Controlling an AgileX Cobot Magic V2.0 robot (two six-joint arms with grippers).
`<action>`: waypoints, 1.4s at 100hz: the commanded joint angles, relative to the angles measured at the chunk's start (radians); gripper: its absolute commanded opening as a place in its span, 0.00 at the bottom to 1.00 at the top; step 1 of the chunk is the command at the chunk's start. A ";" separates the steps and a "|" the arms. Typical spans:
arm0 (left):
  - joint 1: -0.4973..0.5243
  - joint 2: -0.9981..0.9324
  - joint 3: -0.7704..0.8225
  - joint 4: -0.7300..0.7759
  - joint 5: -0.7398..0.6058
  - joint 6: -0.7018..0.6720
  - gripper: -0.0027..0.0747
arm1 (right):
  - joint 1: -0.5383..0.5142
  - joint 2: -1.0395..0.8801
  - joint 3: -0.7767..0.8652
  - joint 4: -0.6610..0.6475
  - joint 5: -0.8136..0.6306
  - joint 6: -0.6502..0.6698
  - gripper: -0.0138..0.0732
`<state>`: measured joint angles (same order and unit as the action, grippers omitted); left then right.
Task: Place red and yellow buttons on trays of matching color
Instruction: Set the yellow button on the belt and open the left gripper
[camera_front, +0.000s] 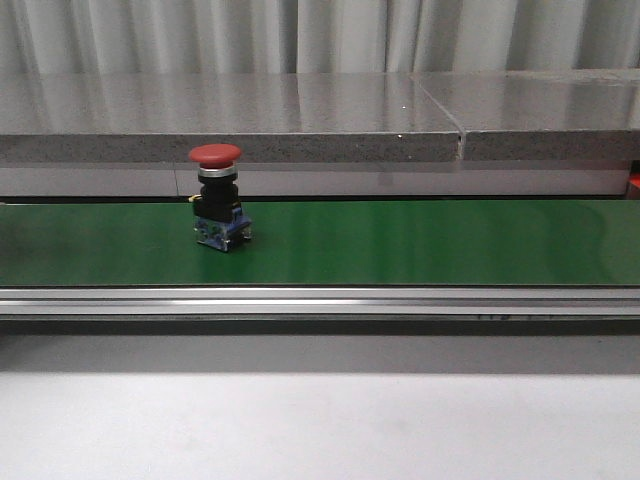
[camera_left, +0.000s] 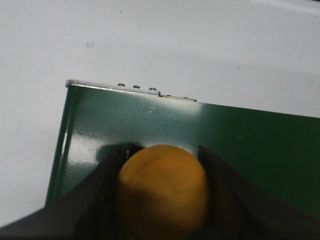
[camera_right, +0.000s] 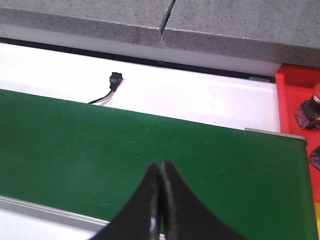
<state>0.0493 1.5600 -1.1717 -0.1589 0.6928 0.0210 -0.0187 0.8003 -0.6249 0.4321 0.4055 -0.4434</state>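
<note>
Green belt, yellow button gripped between left jaws, right jaws together

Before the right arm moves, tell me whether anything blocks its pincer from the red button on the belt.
Nothing visible does. The right pincer hangs shut over bare green belt; the red button stands alone on it.
</note>
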 joint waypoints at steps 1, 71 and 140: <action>-0.007 -0.046 0.002 -0.012 -0.076 -0.005 0.01 | 0.000 -0.008 -0.032 0.014 -0.056 -0.012 0.08; -0.008 -0.036 0.064 -0.014 -0.098 0.024 0.66 | 0.000 -0.008 -0.032 0.014 -0.056 -0.012 0.08; -0.094 -0.165 -0.049 -0.007 -0.142 0.072 0.86 | 0.000 -0.008 -0.032 0.014 -0.056 -0.012 0.08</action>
<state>-0.0059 1.4965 -1.1851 -0.1532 0.6249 0.0797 -0.0187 0.8003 -0.6249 0.4321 0.4071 -0.4434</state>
